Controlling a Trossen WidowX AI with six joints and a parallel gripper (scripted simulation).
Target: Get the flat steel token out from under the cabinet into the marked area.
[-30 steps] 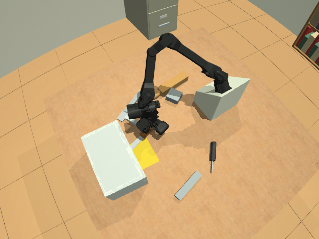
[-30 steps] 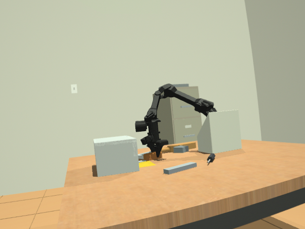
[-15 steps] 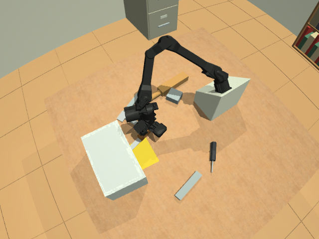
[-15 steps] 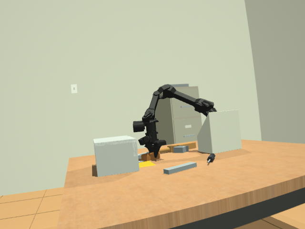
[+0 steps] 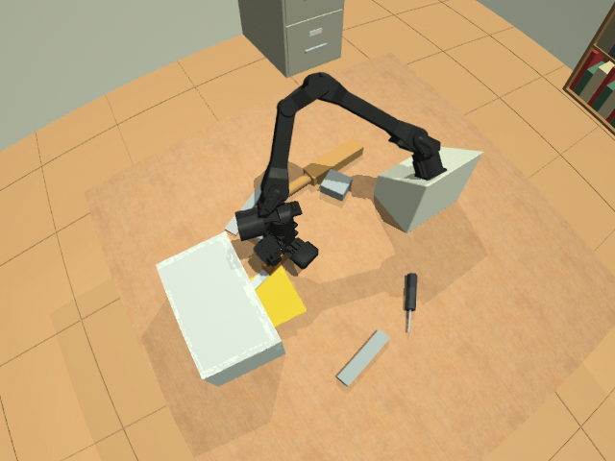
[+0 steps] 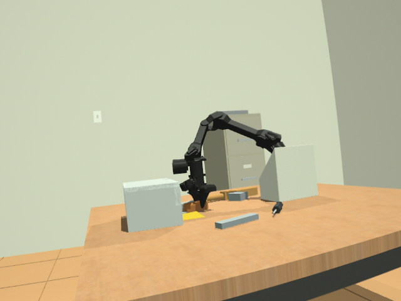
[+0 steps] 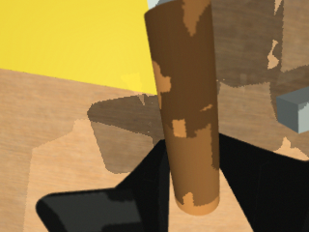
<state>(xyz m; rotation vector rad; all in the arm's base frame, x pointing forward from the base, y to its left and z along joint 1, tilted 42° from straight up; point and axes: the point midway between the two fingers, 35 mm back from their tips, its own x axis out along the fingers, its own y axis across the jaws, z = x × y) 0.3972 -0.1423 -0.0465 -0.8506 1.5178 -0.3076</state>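
My gripper [image 5: 284, 258] [image 6: 202, 204] [image 7: 188, 141] is shut on the brown round handle [image 5: 271, 266] [image 6: 191, 207] [image 7: 185, 92] of a tool, low over the table. The tool's flat grey blade [image 5: 258, 279] points to the cabinet [image 5: 218, 307] [image 6: 153, 207] and passes over the yellow marked area's corner; its far end is hidden by the cabinet. The marked area [image 5: 282, 300] [image 6: 193, 215] [image 7: 72, 43] lies against the cabinet's front. The steel token cannot be seen, and the vent slots are not in view.
A grey strip [image 5: 241, 213] lies behind the wrist. A wooden piece [image 5: 338, 157] [image 6: 242, 191] and a small grey block [image 5: 335, 183] [image 6: 237, 195] lie behind. A grey bar [image 5: 362, 357] [image 6: 237, 221] and a screwdriver [image 5: 410, 292] [image 6: 277, 207] lie on the other side. The arm's pale base [image 5: 436, 198] stands right.
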